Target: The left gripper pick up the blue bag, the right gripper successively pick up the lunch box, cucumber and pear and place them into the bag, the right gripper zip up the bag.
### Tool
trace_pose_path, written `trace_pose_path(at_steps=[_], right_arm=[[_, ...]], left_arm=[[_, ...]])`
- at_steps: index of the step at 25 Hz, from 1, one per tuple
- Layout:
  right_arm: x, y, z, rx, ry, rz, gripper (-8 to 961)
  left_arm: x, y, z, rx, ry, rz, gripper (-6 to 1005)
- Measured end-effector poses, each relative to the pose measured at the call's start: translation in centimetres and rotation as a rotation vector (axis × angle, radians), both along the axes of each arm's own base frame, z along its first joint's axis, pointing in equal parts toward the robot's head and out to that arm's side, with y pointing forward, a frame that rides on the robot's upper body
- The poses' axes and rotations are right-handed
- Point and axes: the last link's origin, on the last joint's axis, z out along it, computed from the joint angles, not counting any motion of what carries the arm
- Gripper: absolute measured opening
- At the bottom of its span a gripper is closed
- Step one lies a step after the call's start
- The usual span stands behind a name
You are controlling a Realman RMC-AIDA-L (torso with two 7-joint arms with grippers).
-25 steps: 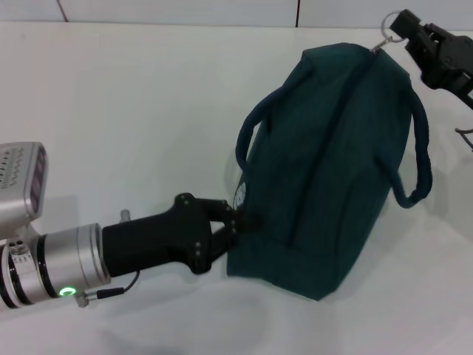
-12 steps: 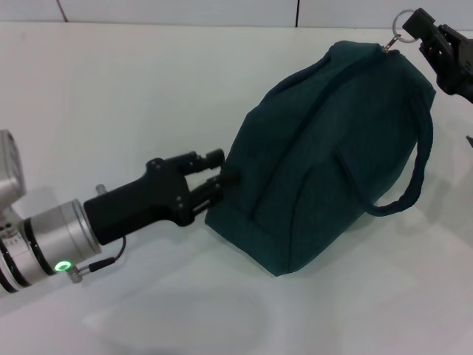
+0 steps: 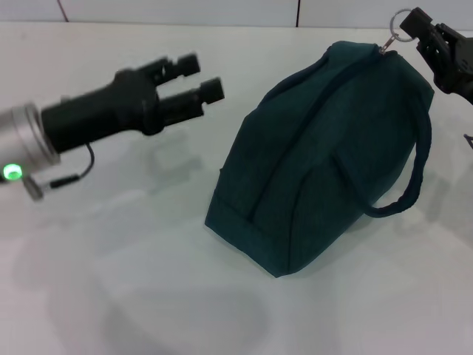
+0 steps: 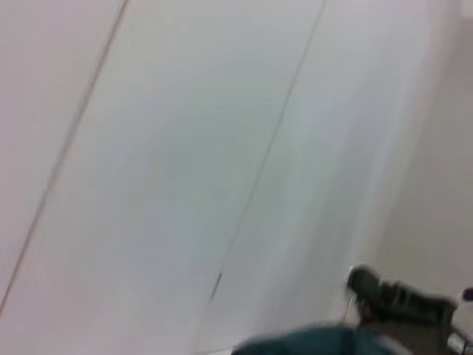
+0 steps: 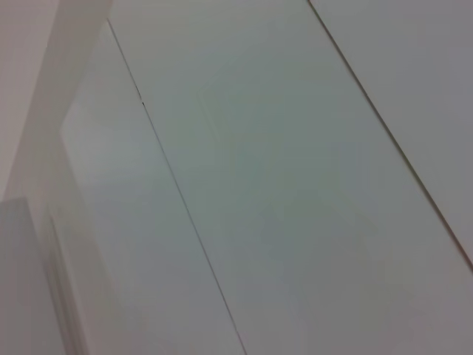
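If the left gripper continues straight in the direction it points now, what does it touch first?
Probably the blue bag: the left gripper points toward its upper part. It may pass above; depth is unclear.

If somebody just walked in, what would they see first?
The big blue bag lying in the middle of the white table. The left hand hangs open in the air beside it, touching nothing. The right hand pinches the bag's silver zipper ring at its far corner.

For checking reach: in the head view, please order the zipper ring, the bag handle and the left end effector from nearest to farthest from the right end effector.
1. Zipper ring: at its tip.
2. Bag handle: below, robot's right.
3. Left end effector: far across, robot's left.
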Motion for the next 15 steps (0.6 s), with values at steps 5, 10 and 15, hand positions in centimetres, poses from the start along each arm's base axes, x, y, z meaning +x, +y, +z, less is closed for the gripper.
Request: trace_pose_path(at_steps=[5,10,15], right_arm=[[0.1,0.2,0.0,0.003,-0.005,-0.012,28],[0.2,0.3,0.0,0.004,-0.009,-0.02,28],[0.2,0.3,0.0,0.005,-0.01,-0.02,29]], left_arm=[[5.9,3.7,2.3,-0.118,0.181,-0.052,785],[12.2,5.6,3.1,-0.247,0.324,-0.009,783],[17.3,4.9,2.0,-0.271,0.517,0.03,782]])
